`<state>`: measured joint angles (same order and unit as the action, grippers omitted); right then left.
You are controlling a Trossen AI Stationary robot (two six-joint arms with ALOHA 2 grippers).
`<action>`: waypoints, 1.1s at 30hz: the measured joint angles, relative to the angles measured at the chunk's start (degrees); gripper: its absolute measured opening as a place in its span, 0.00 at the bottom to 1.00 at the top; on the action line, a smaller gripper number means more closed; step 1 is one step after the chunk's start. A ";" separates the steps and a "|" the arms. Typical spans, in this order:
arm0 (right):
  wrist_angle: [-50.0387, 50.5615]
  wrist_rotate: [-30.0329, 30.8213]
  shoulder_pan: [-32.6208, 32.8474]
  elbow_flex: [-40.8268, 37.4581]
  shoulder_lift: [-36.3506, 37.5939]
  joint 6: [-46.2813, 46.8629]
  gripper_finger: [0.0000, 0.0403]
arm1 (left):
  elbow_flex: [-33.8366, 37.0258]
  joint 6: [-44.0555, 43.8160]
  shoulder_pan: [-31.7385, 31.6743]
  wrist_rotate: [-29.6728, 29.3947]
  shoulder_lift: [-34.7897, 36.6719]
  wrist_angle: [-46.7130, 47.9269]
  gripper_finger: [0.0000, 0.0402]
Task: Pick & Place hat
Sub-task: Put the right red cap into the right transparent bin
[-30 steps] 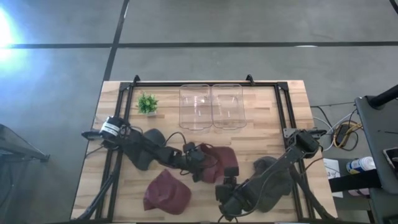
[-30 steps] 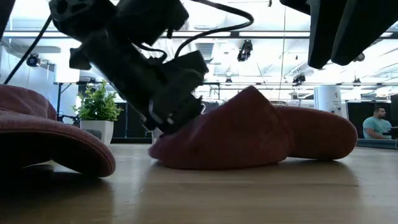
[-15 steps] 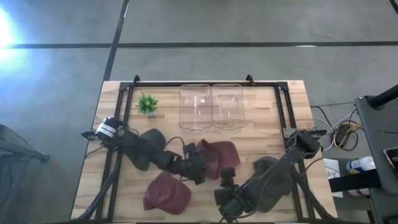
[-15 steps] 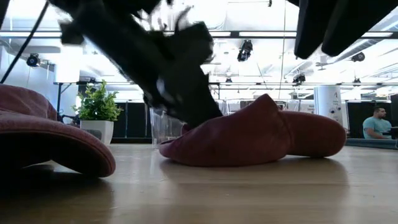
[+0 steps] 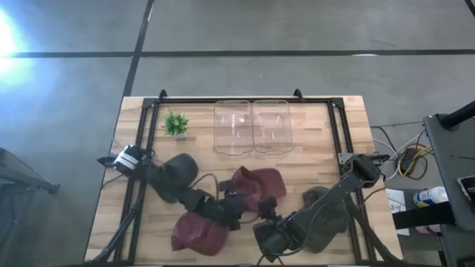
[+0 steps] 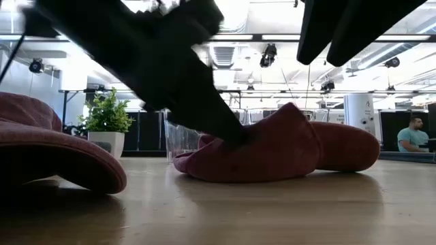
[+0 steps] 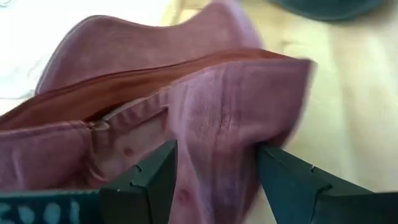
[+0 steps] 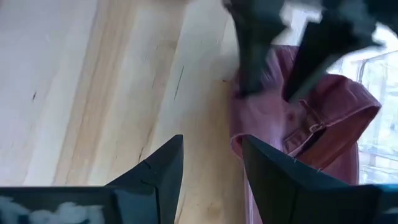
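At the table's left, a small potted plant [image 5: 176, 123] stands untouched. 1 maroon hat [image 5: 199, 231] lies at the front edge, not yet handled. Just right of it, the left gripper [image 5: 239, 210] is part open around a fold of a 2nd maroon hat [image 5: 261, 186] near the table's middle; grasping, lifting and placing are judged still to come. The right gripper [image 5: 269, 222] hovers beside it, fingers apart and empty. 2 clear bins [image 5: 252, 126] wait at the back.

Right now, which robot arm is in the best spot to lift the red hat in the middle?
The left. Its gripper already has the maroon hat between its fingers, while the right gripper is open over bare wood.
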<state>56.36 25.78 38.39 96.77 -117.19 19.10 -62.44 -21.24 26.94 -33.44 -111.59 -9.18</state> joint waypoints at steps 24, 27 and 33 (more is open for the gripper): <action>2.92 -0.31 1.09 -0.19 0.00 3.47 0.40 | -0.19 2.76 -5.23 8.55 5.71 -0.16 0.52; 3.37 -0.28 1.11 -0.28 0.00 4.10 0.39 | -0.13 2.98 -5.75 8.06 2.38 -0.53 0.52; 3.34 -0.33 1.09 -0.36 0.00 6.53 0.40 | -2.31 4.52 -9.48 7.79 -5.03 -4.71 0.52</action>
<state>59.70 25.45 39.48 96.41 -117.19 25.63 -64.75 -16.71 17.46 -25.65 -116.62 -13.89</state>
